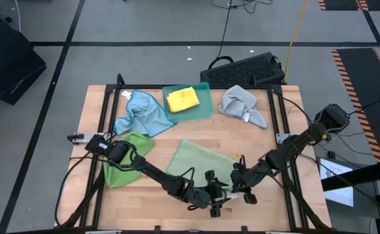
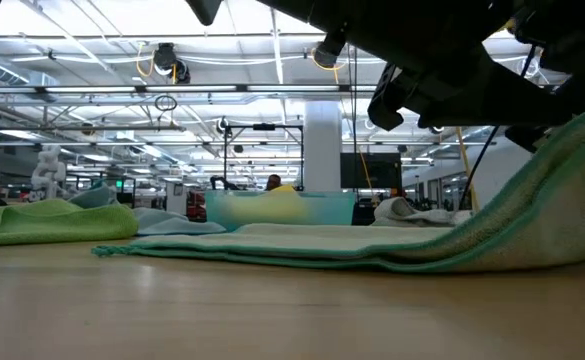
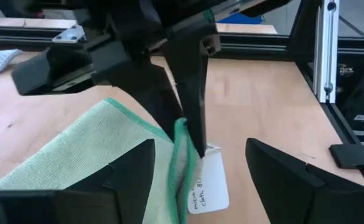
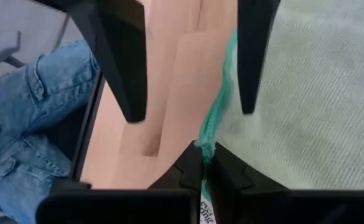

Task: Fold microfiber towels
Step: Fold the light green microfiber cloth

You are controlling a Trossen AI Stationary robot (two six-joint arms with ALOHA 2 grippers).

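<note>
My right gripper (image 4: 203, 155) is pressed together on the corner of the pale green towel (image 1: 199, 162), pinching its darker teal stitched hem where a small white paper tag (image 3: 208, 186) with handwriting hangs from the edge. The cloth is a soft, finely ribbed microfiber, spread mostly flat on the light wooden table (image 1: 267, 140) near its front edge; in the low view the pinched corner rises in a slope off the boards while the rest lies in a thin, slightly rumpled sheet. My left gripper (image 3: 197, 168) faces that same corner with its dark, angular fingers (image 3: 132, 168) spread wide on either side of the hem, touching nothing that I can see. The other towels sit farther off: a brighter green one (image 1: 128, 162) crumpled by the left side, a light blue one (image 1: 141, 114) bunched into loose folds behind it, a grey one (image 1: 241, 104) heaped near the back right — and a yellow one (image 1: 182, 99) folded into a neat block inside the teal plastic tray (image 1: 201, 110). Past the table's front edge, my right wrist view catches a person's blue denim trouser leg (image 4: 26, 112).
</note>
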